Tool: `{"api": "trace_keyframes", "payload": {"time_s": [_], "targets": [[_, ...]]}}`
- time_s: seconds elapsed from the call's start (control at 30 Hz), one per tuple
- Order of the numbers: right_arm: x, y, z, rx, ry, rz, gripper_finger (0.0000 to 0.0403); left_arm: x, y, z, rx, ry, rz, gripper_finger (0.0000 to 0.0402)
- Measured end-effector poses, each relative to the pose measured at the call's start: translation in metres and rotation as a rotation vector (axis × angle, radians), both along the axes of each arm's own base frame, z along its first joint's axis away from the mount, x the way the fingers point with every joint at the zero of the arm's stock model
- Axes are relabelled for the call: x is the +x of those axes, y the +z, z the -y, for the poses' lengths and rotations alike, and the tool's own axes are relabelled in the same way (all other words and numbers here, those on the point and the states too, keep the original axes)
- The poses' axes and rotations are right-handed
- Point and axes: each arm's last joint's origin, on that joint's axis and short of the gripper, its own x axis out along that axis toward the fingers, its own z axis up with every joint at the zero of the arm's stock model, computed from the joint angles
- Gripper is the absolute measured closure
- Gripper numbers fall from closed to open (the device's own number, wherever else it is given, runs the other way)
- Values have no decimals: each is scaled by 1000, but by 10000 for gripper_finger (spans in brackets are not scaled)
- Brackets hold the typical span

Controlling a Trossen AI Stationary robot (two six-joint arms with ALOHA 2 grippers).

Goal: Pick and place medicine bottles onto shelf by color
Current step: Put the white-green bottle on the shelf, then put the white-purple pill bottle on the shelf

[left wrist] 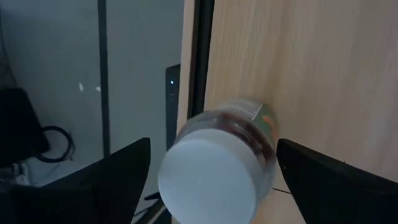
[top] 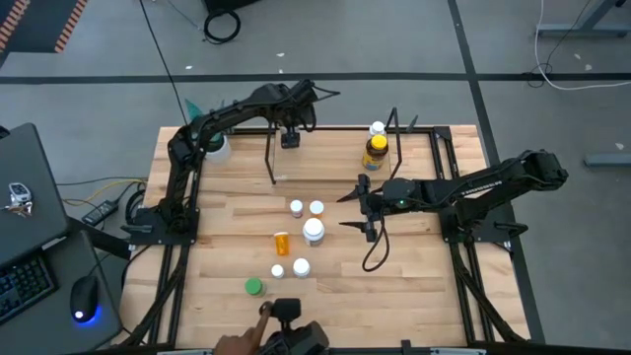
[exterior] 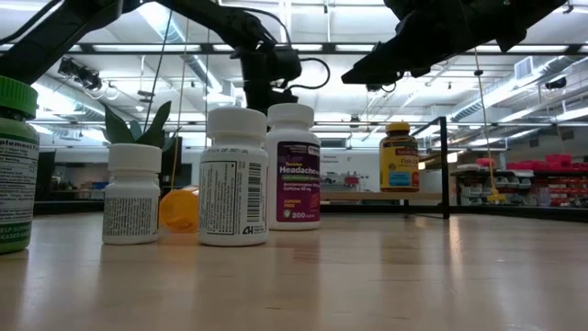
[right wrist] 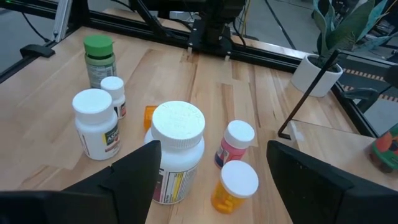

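High view: right hand (top: 357,209) beside bottles (top: 314,231).

This is looking like a robotics lab or workshop in a big industrial hall. A wooden table (top: 414,247) is standing on a grey concrete floor (top: 414,49) with cables (top: 222,25) trailing across it. A keyboard (top: 20,286) and a mouse (top: 85,296) are sitting beside it. Behind, ceiling lights (exterior: 514,87) are shining over exposed beams, and stocked shelving (exterior: 542,179) is lining the far wall.
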Motion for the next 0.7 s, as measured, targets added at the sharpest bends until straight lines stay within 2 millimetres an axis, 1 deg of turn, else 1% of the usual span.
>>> {"api": "trace_keyframes", "payload": {"time_s": [0.17,0.27,0.43,0.57,0.7], "targets": [[0,0,0,1,0,0,104,2,1,-1,22,-14,8,47],[0,0,0,3,-1,0,104,1,1,-2,54,-16,-18,47],[0,0,0,3,-1,0,104,2,2,-2,68,-17,-24,54],[0,0,0,3,-1,0,104,5,7,7,78,-43,-16,64],[0,0,0,1,0,0,104,7,26,23,101,-74,31,76]]}}
